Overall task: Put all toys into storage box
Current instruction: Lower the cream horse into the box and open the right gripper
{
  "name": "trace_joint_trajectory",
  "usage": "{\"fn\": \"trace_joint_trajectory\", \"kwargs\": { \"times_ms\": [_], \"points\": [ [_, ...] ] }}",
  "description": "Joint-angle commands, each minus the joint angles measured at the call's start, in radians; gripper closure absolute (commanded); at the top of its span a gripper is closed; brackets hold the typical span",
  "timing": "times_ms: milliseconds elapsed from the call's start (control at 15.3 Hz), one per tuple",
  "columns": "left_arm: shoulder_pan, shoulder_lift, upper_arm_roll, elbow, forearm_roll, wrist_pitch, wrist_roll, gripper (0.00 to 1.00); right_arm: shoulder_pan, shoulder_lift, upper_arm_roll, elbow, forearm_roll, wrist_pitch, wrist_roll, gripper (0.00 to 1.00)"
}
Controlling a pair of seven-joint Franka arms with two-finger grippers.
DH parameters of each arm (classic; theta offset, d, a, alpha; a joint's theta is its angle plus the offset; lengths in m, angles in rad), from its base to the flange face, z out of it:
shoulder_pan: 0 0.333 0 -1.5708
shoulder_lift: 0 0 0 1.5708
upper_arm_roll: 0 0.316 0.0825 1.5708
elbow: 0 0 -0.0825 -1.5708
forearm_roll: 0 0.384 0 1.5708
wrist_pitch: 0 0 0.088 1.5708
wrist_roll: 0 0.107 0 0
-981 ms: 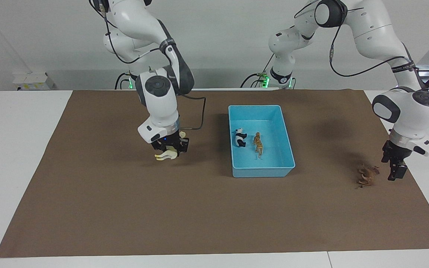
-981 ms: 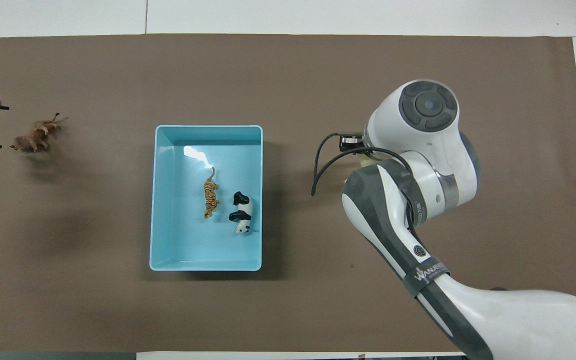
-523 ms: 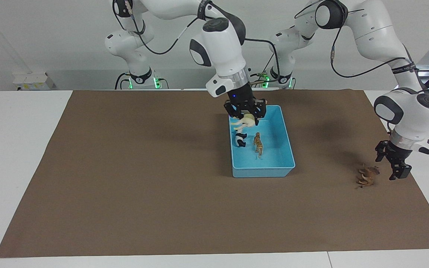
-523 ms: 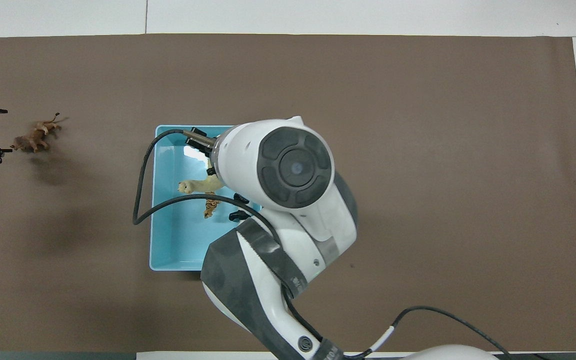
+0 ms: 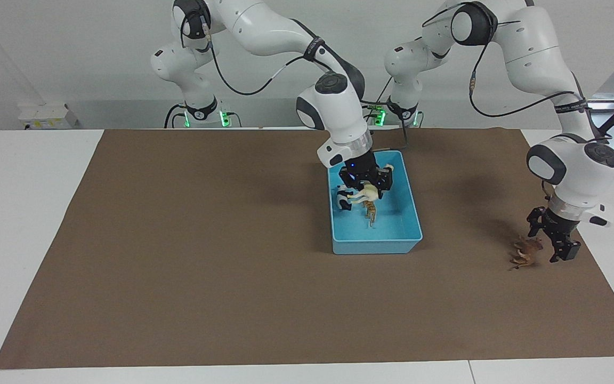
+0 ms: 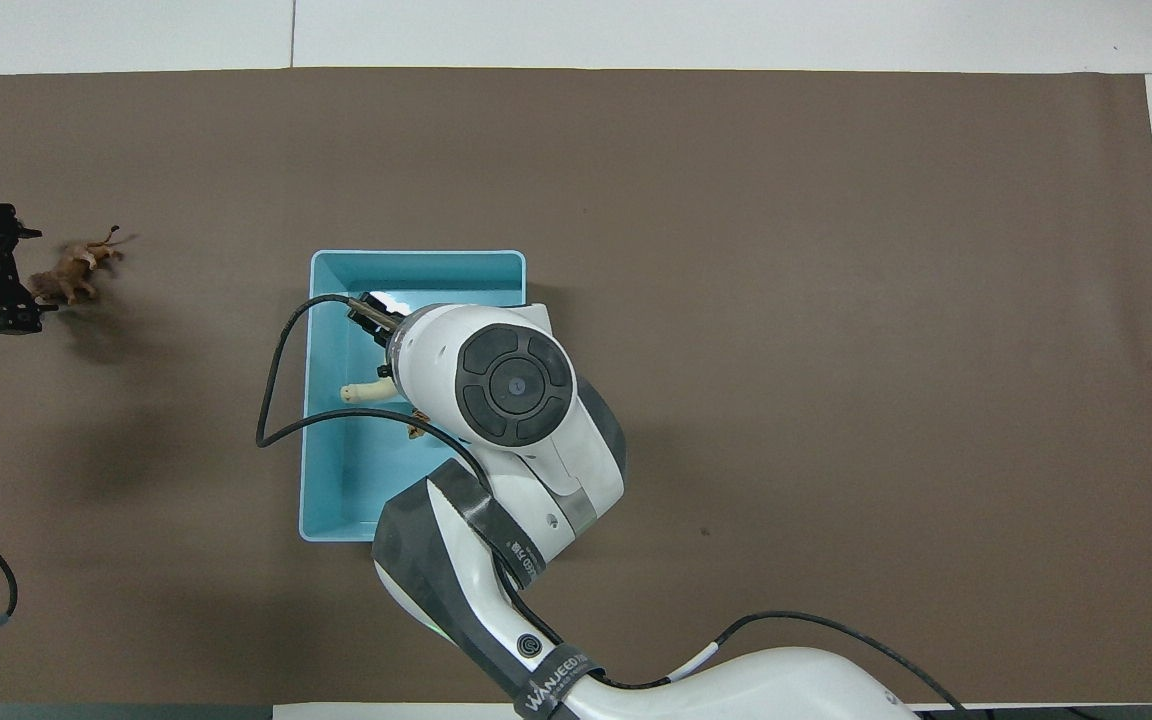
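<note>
Since a second ago, your right gripper point(image 5: 366, 188) has carried the cream-white horse point(image 5: 363, 194) from above the brown mat point(image 5: 179, 266) toward the right arm's end of the table to a spot high over the storage box point(image 5: 408, 210); your left gripper point(image 5: 551, 239) has dropped closer to the lion point(image 5: 524, 252). From the facing camera, you see the right gripper's fingers opening around the horse, which hangs high above the panda point(image 5: 343, 201) and the tiger point(image 5: 371, 212), both lying on the box floor. The left gripper hangs just beside the lion, fingers spread apart, one fingertip by its head; you cannot tell whether it touches. The lion lies on its side on the mat toward the left arm's end, well apart from the box

From overhead, the right arm's wrist covers much of the storage box point(image 6: 336, 500), hiding the panda and most of the tiger point(image 6: 416, 432). The horse point(image 6: 364, 393) pokes out from under the wrist, over the box's middle. The left gripper point(image 6: 4, 268) sits with spread fingers at the lion point(image 6: 71, 275)
</note>
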Motion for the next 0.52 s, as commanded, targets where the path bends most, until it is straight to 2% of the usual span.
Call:
{"fn": "trace_joint_trajectory", "kwargs": {
  "times_ms": [0,65,196,327,393,458],
  "points": [
    [-0.008,-0.006,0.008,-0.052,-0.014,0.064,-0.009,0.0,-0.012,-0.027,-0.012,0.018,0.021,-0.105,0.048,0.0],
    [-0.008,-0.007,0.008,-0.067,-0.014,0.087,-0.009,0.02,-0.028,-0.056,-0.03,0.03,0.007,-0.174,0.048,0.0],
    [-0.008,-0.009,0.005,-0.076,-0.014,0.104,-0.009,0.16,-0.072,-0.123,-0.08,0.026,-0.011,-0.272,0.014,0.0],
    [-0.01,-0.009,0.008,-0.076,-0.012,0.104,-0.009,0.5,-0.158,-0.177,-0.092,0.021,-0.015,-0.369,-0.113,0.0],
    [-0.01,-0.009,0.008,-0.075,-0.011,0.104,-0.006,0.84,-0.202,-0.2,-0.094,0.019,-0.016,-0.41,-0.223,0.0],
    [-0.011,-0.009,0.008,-0.07,-0.011,0.103,-0.006,1.0,-0.256,-0.221,-0.094,0.013,-0.024,-0.449,-0.341,0.0]
  ]
}}
